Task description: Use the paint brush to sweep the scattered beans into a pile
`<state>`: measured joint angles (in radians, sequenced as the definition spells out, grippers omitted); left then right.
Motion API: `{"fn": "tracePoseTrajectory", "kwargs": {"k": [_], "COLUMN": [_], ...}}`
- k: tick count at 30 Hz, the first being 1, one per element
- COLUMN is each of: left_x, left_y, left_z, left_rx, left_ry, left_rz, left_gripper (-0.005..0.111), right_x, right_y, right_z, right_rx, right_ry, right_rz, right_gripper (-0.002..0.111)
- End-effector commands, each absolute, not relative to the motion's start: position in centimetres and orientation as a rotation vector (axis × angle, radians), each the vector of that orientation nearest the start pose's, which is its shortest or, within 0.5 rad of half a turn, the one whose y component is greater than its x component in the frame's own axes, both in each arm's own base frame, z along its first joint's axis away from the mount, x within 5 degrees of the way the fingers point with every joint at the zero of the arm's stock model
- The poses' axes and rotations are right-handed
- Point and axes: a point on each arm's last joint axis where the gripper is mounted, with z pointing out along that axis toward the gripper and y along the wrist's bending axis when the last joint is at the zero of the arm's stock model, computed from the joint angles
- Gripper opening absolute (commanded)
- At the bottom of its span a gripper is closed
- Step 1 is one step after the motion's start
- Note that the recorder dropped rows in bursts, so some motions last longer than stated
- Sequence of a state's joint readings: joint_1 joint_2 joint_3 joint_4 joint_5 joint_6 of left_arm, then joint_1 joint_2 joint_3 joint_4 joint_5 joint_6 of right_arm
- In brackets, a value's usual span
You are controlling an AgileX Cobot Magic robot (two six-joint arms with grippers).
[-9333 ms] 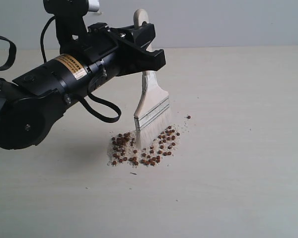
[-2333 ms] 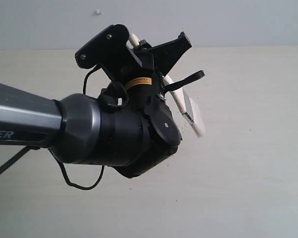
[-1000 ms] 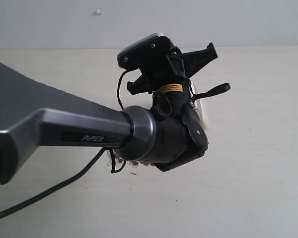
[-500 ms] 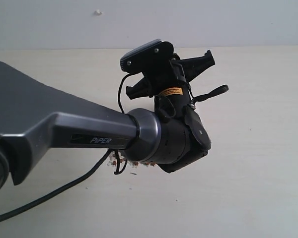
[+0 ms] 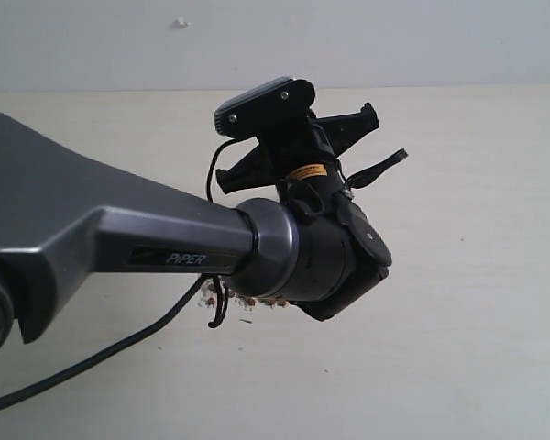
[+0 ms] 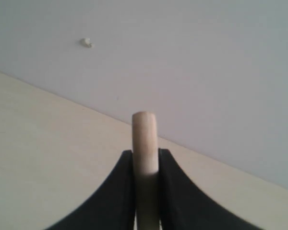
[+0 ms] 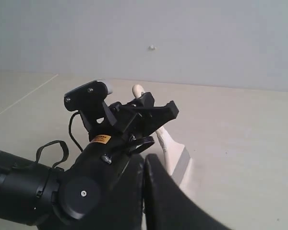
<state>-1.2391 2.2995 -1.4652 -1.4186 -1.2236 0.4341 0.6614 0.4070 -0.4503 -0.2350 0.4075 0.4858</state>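
Observation:
My left gripper (image 6: 145, 155) is shut on the pale wooden handle of the paint brush (image 6: 144, 136), whose rounded end sticks out past the fingers. In the right wrist view the left gripper (image 7: 151, 109) holds the paint brush (image 7: 172, 146) tilted, silver ferrule (image 7: 181, 163) and white bristles (image 7: 194, 178) low toward the table. In the exterior view the left gripper (image 5: 298, 145) and its arm hide the brush and most of the beans (image 5: 253, 300); only a few show under the arm. My right gripper (image 7: 144, 160) is shut and holds nothing.
The thick grey left arm (image 5: 119, 238) fills the left and middle of the exterior view, with a black cable (image 5: 92, 362) hanging under it. The pale wooden table (image 5: 477, 302) runs back to a grey wall (image 5: 422, 37). A few dark specks (image 5: 461, 240) lie on it.
Over the last second the left gripper has shifted slightly left and tipped, and the white bristles seen beside it are now hidden. Earlier the arm swung in front of the beans.

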Motion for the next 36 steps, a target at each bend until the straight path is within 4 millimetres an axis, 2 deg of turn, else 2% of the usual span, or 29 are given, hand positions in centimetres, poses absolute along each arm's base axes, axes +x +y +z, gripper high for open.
{"fn": "tracePoseTrajectory", "kwargs": {"k": [1,7,11,26,36], "left_x": [21.7,20.4,20.1,20.0,20.0], "left_y": [-39.5,-40.0,-39.8,-39.7,-39.6], "left_z": [13.7,13.6,13.2,13.0,14.5], "left_rx": [-0.301,-0.260,-0.292,-0.227,-0.206], "left_ry": [1.735,1.759,1.797,1.824,1.819], "left_rz": [-0.243,-0.227,-0.197,-0.118,-0.115], "left_gripper": [0.000,0.000,0.000,0.000,0.000], "right_x": [7.5,7.5,7.5,7.5,7.5], "right_y": [4.8,4.8,4.8,4.8,4.8], "right_z": [30.1,30.1,30.1,30.1,30.1], "right_rx": [-0.305,-0.305,-0.307,-0.307,-0.305], "right_ry": [1.838,1.838,1.837,1.837,1.838], "right_rz": [0.568,0.568,0.565,0.565,0.569], "right_gripper": [0.000,0.000,0.000,0.000,0.000]}}
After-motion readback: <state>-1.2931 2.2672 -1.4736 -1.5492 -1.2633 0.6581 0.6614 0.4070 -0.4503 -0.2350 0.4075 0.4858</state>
